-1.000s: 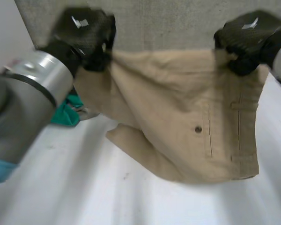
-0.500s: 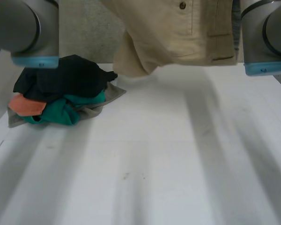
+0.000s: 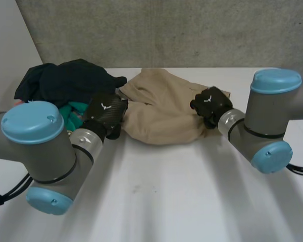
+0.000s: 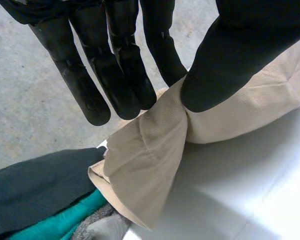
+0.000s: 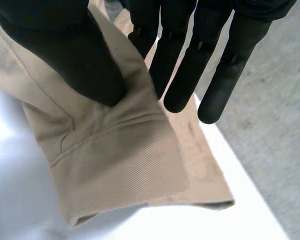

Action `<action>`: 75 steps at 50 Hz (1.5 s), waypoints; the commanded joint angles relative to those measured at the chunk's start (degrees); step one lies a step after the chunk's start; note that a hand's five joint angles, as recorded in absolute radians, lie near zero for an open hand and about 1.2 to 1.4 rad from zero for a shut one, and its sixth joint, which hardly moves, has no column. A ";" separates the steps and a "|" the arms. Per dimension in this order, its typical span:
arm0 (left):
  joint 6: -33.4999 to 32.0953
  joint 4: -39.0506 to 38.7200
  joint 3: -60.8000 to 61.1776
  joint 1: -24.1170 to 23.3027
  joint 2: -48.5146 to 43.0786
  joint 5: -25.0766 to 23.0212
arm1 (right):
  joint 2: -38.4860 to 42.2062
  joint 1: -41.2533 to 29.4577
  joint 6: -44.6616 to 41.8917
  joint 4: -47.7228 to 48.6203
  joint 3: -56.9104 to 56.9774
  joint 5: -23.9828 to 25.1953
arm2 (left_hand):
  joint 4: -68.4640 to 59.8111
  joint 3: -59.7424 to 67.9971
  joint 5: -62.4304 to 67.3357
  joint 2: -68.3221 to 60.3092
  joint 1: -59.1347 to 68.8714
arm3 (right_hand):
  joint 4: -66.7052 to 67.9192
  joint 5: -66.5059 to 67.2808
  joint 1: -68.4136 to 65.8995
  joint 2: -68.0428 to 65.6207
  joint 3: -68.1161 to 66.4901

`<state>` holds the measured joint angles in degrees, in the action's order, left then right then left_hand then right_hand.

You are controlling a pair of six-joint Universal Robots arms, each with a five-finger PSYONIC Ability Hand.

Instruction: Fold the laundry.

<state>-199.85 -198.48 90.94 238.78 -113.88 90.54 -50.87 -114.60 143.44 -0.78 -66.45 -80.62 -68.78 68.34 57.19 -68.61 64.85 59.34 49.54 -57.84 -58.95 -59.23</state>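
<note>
Pants: tan pants [image 3: 161,108] lay bunched up on the white table [image 3: 171,201], toward its far side, between the two hands.
Left hand: the left hand [image 4: 122,70] pinched a folded edge of the pants between its thumb and its straight fingers. This was the end of the pants next to the heap.
Right hand: the right hand [image 5: 190,55] pinched the other end of the pants. Its thumb sat on top of the cloth and its fingers were behind it, close to a thick sewn band.
Heap: a heap of other clothes [image 3: 65,83] sat on the table on the left hand's side, right up against the pants. It was dark on top, with green cloth under that.
Arms: the left arm [image 3: 38,151] and the right arm [image 3: 270,121], grey with light-blue caps, reached over the table from the near side.
Wall: a grey wall [image 3: 166,30] stood behind the table.
Pants' shape: they were crumpled and lumpy, not flat.
</note>
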 commanded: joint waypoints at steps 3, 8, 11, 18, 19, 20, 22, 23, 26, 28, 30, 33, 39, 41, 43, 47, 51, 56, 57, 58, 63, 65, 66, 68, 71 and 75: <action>0.16 -0.24 -1.02 -0.16 2.08 -0.18 | -6.07 2.18 21.79 -8.87 -1.84 -3.14 | -11.22 11.66 12.81 -11.39 15.15 | -31.42 -31.62 29.92 31.03 31.31; 0.17 -0.24 -1.81 -0.25 2.61 -0.36 | -10.37 5.52 25.05 -13.81 -7.00 -1.91 | -11.22 11.66 12.81 -11.39 15.15 | -32.10 -32.30 30.60 31.71 31.99; 0.17 -0.24 -2.69 -0.25 2.61 -0.36 | -13.98 6.14 24.26 -13.81 -10.79 -1.74 | -11.22 11.66 12.81 -11.39 15.15 | -30.59 -30.79 29.09 30.20 30.48; 0.25 -0.07 -4.28 -0.16 2.52 -0.45 | -19.61 6.05 22.59 -9.09 -24.58 -0.86 | -11.22 11.66 12.81 -11.39 15.15 | -29.07 -29.27 27.56 28.68 28.96; 0.25 -0.15 -4.36 -0.07 2.52 -0.45 | -19.62 6.05 22.59 -7.67 -25.56 -0.68 | -11.22 11.66 12.81 -11.39 15.15 | -29.23 -29.44 27.73 28.85 29.13; 0.25 -0.07 -4.37 -0.07 2.52 -0.45 | -19.62 6.05 22.68 -6.18 -26.44 -0.68 | -11.22 11.66 12.81 -11.39 15.15 | -29.40 -29.61 27.90 29.02 29.30; 0.25 -0.07 -4.63 -0.16 2.35 -0.54 | -19.53 5.71 22.85 -1.19 -28.11 -0.77 | -11.22 11.66 12.81 -11.39 15.15 | -29.57 -29.77 28.07 29.19 29.47; 0.25 -0.07 -4.72 -0.16 2.34 -0.54 | -19.44 5.53 22.85 0.50 -28.47 -0.68 | -11.22 11.66 12.81 -11.39 15.15 | -29.91 -30.11 28.40 29.52 29.80; 0.25 -0.07 -4.98 -0.16 2.34 -0.54 | -17.78 5.09 23.03 5.68 -28.65 -1.12 | -11.22 11.66 12.81 -11.39 15.15 | -30.41 -30.62 28.91 30.03 30.31; 0.34 -0.07 -5.16 -0.16 2.34 -0.54 | -15.32 4.74 23.38 7.01 -28.12 -1.29 | -11.22 11.66 12.81 -11.39 15.15 | -30.08 -30.28 28.58 29.69 29.97; 0.34 -0.07 -5.59 -0.16 2.34 -0.54 | -12.17 2.47 24.25 7.98 -26.55 -1.21 | -11.22 11.66 12.81 -11.39 15.15 | -29.58 -29.78 28.07 29.19 29.47; 0.34 -0.07 -6.47 -0.16 2.34 -0.45 | -10.05 0.00 25.05 8.42 -24.09 -1.73 | -11.22 11.66 12.81 -11.39 15.15 | -28.57 -28.77 27.07 28.18 28.46; 0.34 0.02 -7.97 -0.16 2.34 -0.36 | -4.51 -1.42 25.58 9.74 -19.95 -2.79 | -11.22 11.66 12.81 -11.39 15.15 | -26.88 -27.09 25.38 26.50 26.78; 0.34 0.02 -8.58 0.01 2.34 -0.36 | -2.75 -1.76 25.75 9.74 -18.46 -3.14 | -11.22 11.66 12.81 -11.39 15.15 | -24.71 -24.91 23.21 24.33 24.60; 0.34 0.19 -8.85 0.10 2.34 -0.36 | -1.87 -2.47 25.75 10.01 -17.66 -3.49 | -11.22 11.66 12.81 -11.39 15.15 | -23.36 -23.56 21.86 22.97 23.25; 0.34 1.16 -9.02 0.45 2.17 -0.36 | -0.46 -3.00 25.93 11.85 -15.56 -6.74 | -11.22 11.66 12.81 -11.39 15.15 | -2.05 -2.26 0.55 1.67 1.95; 0.17 3.71 -8.15 0.45 1.90 -0.18 | -1.07 -2.91 24.88 12.56 -14.32 -10.96 | -11.22 11.66 12.81 -11.39 15.15 | 20.66 20.46 -22.16 -21.05 -20.77; -0.27 12.65 -4.91 0.37 4.44 -0.10 | -7.63 -2.91 17.79 9.50 -16.34 -11.58 | -11.22 11.66 12.81 -11.39 15.15 | 20.66 20.46 -22.16 -21.05 -20.77; -0.27 14.42 -4.20 0.45 5.50 -0.10 | -9.32 -2.82 16.36 8.00 -16.95 -11.32 | -11.22 11.66 12.81 -11.39 15.15 | 20.66 20.46 -22.16 -21.05 -20.77; -0.36 16.26 -3.58 0.54 6.46 -0.18 | -11.16 -2.65 15.04 6.51 -17.65 -10.88 | -11.22 11.66 12.81 -11.39 15.15 | 20.66 20.46 -22.16 -21.05 -20.77; -0.45 30.32 3.10 -0.16 12.44 -0.71 | -19.61 -2.82 5.03 -4.30 -20.03 -8.33 | -11.22 11.66 12.81 -11.39 15.15 | 20.66 20.46 -22.16 -21.05 -20.77; -0.45 33.67 5.12 -0.77 14.46 -0.89 | -20.58 -2.82 1.69 -8.60 -20.30 -7.89 | -11.22 11.66 12.81 -11.39 15.15 | 20.66 20.46 -22.16 -21.05 -20.77; -0.36 36.55 6.95 -2.34 16.56 -0.97 | -21.28 -2.82 -1.72 -13.58 -20.65 -7.71 | -11.22 11.66 12.81 -11.39 15.15 | 20.66 20.46 -22.16 -21.05 -20.77; -0.36 38.77 8.90 -4.89 18.51 -0.89 | -22.33 -2.74 -4.29 -19.14 -20.91 -7.45 | -11.22 11.66 12.81 -11.39 15.15 | 20.66 20.46 -22.16 -21.05 -20.77; -0.54 40.89 11.80 -10.52 20.62 -0.71 | -24.80 -2.56 -7.82 -29.52 -22.84 -7.01 | -11.22 11.66 12.81 -11.39 15.15 | 20.66 20.46 -22.16 -21.05 -20.77; -0.54 40.89 13.83 -14.22 20.36 -0.01 | -26.64 -2.56 -8.61 -31.13 -25.57 -5.69 | -11.22 11.66 12.81 -11.39 15.15 | 20.66 20.46 -22.16 -21.05 -20.77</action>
<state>-200.35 -158.83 101.20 231.29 -94.72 89.76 -74.90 -117.29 137.74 -24.10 -88.74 -87.65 -68.79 68.34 57.19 -68.61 64.85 67.91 57.00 -63.66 -67.29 -66.73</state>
